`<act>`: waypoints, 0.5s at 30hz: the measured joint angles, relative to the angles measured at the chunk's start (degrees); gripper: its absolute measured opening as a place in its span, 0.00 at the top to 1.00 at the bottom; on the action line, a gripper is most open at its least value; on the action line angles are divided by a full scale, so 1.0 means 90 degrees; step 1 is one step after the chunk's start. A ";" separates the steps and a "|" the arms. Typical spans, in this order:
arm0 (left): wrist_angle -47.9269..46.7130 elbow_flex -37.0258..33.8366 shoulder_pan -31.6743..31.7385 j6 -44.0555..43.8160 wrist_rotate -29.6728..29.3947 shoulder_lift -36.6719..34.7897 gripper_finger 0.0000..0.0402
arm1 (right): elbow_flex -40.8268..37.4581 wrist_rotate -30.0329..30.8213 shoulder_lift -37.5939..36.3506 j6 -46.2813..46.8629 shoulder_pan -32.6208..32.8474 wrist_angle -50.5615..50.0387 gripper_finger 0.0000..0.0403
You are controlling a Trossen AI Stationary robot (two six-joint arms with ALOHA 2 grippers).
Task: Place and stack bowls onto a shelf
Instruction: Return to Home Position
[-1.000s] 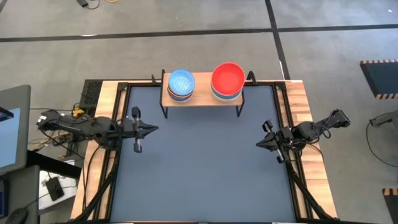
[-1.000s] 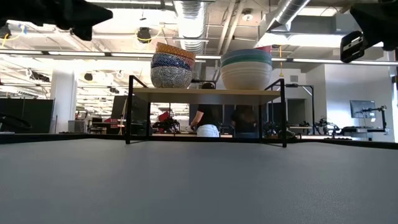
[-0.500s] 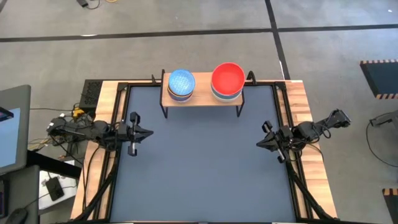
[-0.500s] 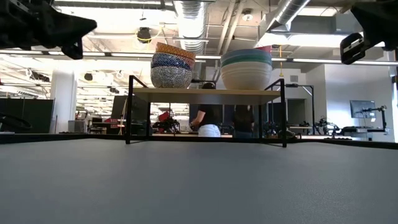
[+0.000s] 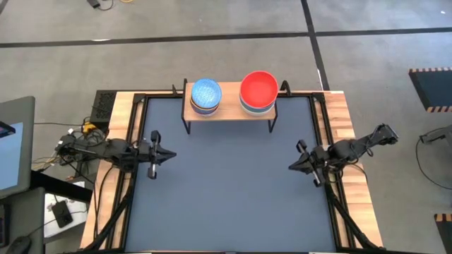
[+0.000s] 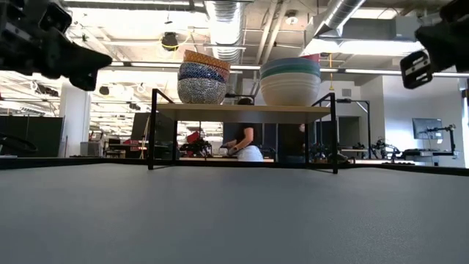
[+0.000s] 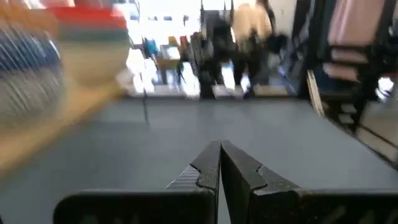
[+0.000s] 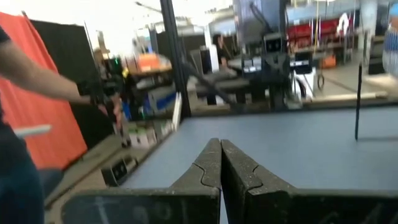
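Now no bowl lies on the surface [image 5: 233, 190], so I judge the step in hand to be the return home. The left gripper [image 5: 169, 154] and the right gripper [image 5: 292, 167] hover at their own sides, each with fingers pressed together on nothing, well apart from the shelf [image 5: 229, 107]. I would retract each arm along its own side, clear of the legs [image 6: 152, 136]. The shelf stands at the far edge, long axis running crosswise between the arms' sides. Two stacks sit on it, openings up, topped by a blue bowl [image 5: 206, 92] and a red bowl [image 5: 258, 89].
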 joint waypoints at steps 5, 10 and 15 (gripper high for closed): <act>-0.0154 -0.0001 0.0012 -0.0132 0.0382 0.0142 1.00 | 0.0000 0.0000 0.0000 0.0008 0.0000 -0.0225 0.95; -0.0158 -0.0003 0.0012 0.0067 0.0377 0.0142 1.00 | 0.0000 0.0002 0.0000 -0.0139 0.0000 -0.0290 0.95; -0.0171 -0.0006 0.0012 0.0117 0.0498 0.0143 1.00 | -0.0005 -0.0005 0.0000 -0.0600 0.0000 -0.0370 0.94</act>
